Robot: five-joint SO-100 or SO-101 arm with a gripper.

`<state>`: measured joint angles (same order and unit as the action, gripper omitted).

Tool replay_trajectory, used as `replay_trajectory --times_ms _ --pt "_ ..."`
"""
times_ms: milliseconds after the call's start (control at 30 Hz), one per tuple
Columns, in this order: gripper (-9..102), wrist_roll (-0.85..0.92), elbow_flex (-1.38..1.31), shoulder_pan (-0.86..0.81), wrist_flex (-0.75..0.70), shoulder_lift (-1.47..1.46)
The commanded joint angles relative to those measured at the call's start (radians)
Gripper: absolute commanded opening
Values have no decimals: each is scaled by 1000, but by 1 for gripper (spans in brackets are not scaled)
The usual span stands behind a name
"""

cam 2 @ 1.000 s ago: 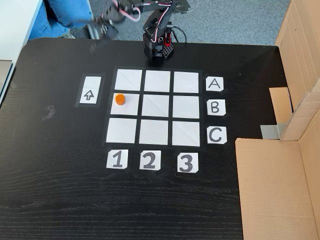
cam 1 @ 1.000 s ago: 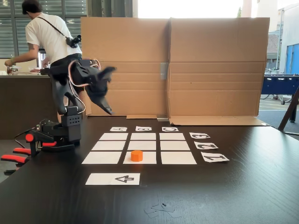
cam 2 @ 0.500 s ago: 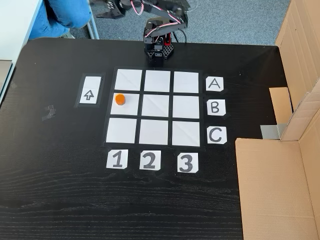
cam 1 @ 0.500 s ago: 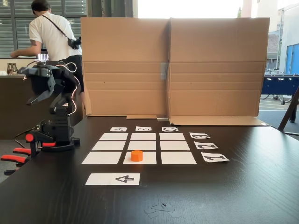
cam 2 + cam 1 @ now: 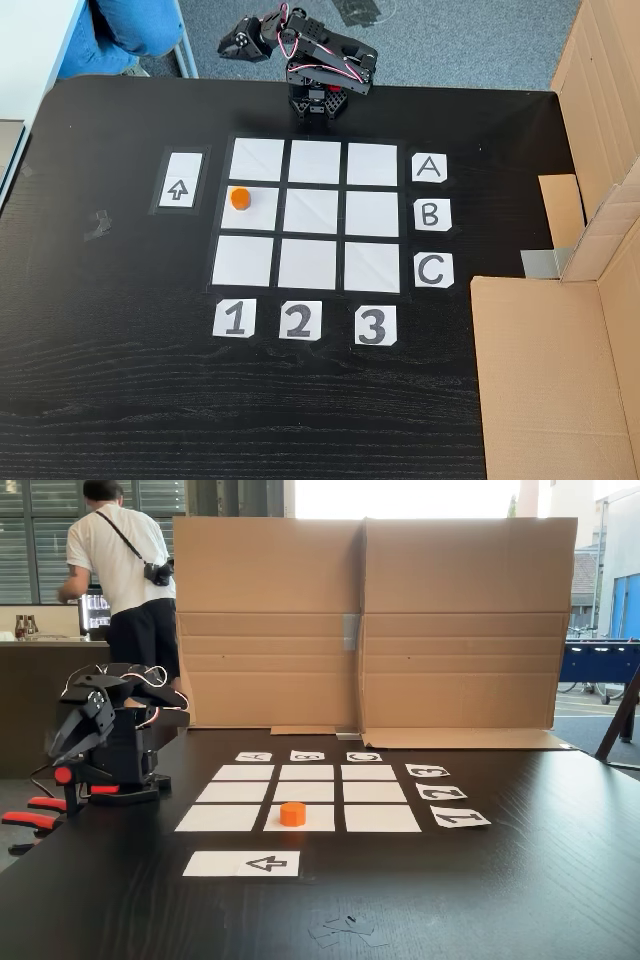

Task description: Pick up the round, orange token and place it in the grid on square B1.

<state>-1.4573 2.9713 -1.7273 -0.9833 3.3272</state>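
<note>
The orange token [image 5: 292, 813] [image 5: 240, 198] rests on square B1 [image 5: 318, 821] [image 5: 263, 216] of the grid [image 5: 375, 792] [image 5: 315, 265], toward that cell's edge nearest the arrow card. In one fixed view this is the front middle cell; in the other it is the left cell of row B. My gripper [image 5: 62, 748] [image 5: 226, 45] is folded back beside the arm's base, out past the table edge, well away from the grid. Its fingers look shut with nothing between them.
A white card with a black arrow [image 5: 243, 863] [image 5: 181, 180] lies beside the grid. Cardboard walls [image 5: 460, 630] [image 5: 545, 370] stand along the table's far side. Orange-red clamp handles [image 5: 30, 815] stick out by the base. A person [image 5: 120, 560] stands behind the table.
The arm has folded down beside its base, its fingers closing. The token has stayed on its cell.
</note>
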Motion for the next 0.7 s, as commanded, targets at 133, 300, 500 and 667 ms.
replay_trajectory --times_ms 133,300,500,667 --pt "-1 -20 6 -17 18 3" --pt "-1 -21 5 -15 17 2" --pt "-1 -21 5 -15 17 2" --pt "-1 -21 5 -15 17 2"
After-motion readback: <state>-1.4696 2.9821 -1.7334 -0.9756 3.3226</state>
